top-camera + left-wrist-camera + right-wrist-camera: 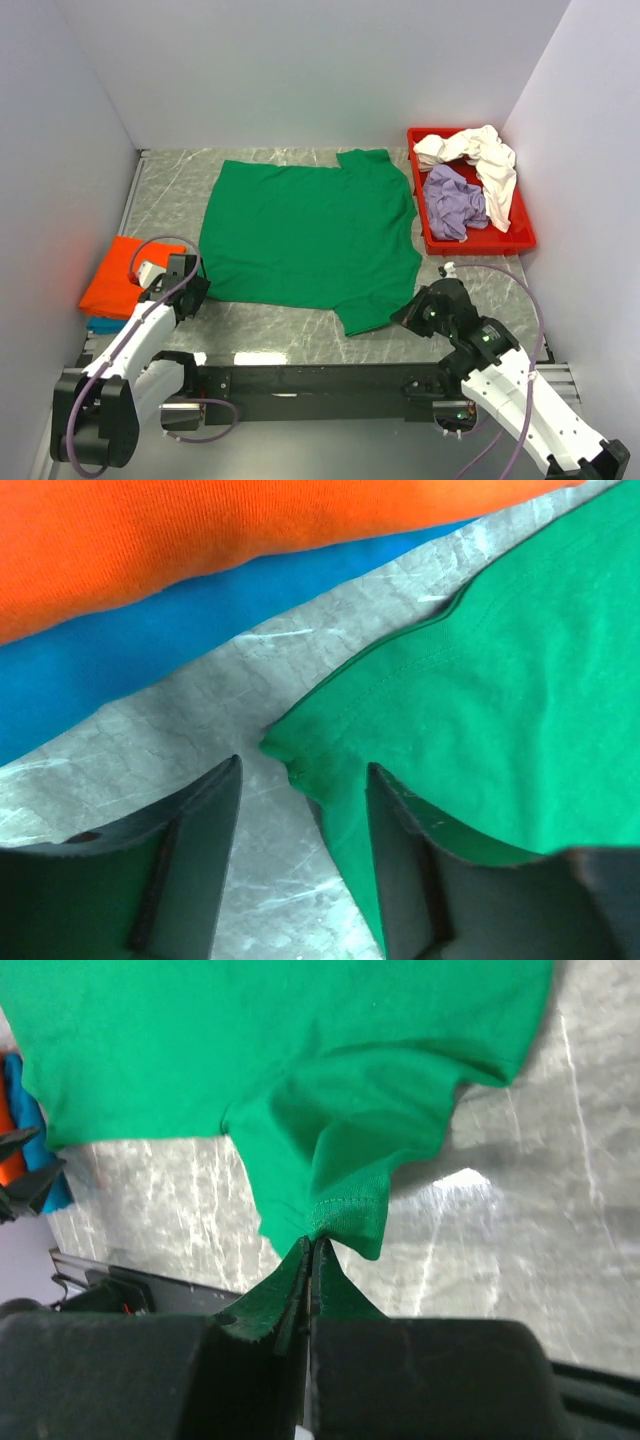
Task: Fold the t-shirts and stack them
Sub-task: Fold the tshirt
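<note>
A bright green t-shirt [305, 235] lies spread flat on the marble table. My right gripper [405, 315] is shut on the hem of its near right sleeve [345, 1210], and the cloth puckers up into the closed jaws [310, 1245]. My left gripper [190, 290] stands open at the shirt's near left corner [300, 760]. That green corner lies between the two fingers [303, 765], which are still apart. An orange t-shirt [120, 275] lies folded on a teal one [100, 325] at the left, both close by in the left wrist view, orange [200, 530] over teal [120, 670].
A red tray [475, 245] at the back right holds a crumpled cream-white t-shirt [485, 155] and a lavender one [455, 200]. White walls close in the table on the left, back and right. A black rail [300, 380] runs along the near edge.
</note>
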`<state>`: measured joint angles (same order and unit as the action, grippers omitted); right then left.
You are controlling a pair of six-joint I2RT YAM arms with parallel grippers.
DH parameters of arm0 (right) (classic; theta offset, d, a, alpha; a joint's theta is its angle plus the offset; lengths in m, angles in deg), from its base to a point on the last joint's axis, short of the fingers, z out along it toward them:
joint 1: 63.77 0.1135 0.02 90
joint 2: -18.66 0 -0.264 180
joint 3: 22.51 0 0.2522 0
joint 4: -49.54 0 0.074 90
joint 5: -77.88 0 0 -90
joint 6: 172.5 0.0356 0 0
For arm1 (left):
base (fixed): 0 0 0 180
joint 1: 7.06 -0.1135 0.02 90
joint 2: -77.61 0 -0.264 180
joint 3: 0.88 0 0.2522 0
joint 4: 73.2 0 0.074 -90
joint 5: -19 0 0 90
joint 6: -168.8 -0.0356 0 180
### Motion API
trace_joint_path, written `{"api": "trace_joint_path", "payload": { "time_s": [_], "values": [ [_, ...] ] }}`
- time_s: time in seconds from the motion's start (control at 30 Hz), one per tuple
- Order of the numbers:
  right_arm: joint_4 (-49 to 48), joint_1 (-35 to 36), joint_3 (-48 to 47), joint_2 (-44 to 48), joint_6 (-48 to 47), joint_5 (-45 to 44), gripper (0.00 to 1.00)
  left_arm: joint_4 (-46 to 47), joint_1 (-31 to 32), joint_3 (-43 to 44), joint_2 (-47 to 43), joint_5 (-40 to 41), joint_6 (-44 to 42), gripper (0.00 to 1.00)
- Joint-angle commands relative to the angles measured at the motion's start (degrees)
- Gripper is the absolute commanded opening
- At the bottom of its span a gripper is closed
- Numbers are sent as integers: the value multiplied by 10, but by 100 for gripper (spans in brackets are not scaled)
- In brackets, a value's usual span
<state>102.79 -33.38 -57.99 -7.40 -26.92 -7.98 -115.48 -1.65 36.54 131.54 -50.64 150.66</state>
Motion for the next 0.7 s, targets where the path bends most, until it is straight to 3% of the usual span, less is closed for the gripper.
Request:
{"api": "trace_joint_path", "payload": {
  "time_s": [0.0,0.23,0.5,0.67],
  "values": [
    [68,3,-47,20,-20,-12,0,14,4,2,8,28,14,56],
    [96,3,-83,29,-24,-30,0,43,5,9,45,25,19,39],
    [113,3,-107,30,-35,-41,0,39,5,29,66,30,15,1],
    [138,3,-140,29,-43,-60,0,-21,5,63,22,81,5,1]
  ]
}}
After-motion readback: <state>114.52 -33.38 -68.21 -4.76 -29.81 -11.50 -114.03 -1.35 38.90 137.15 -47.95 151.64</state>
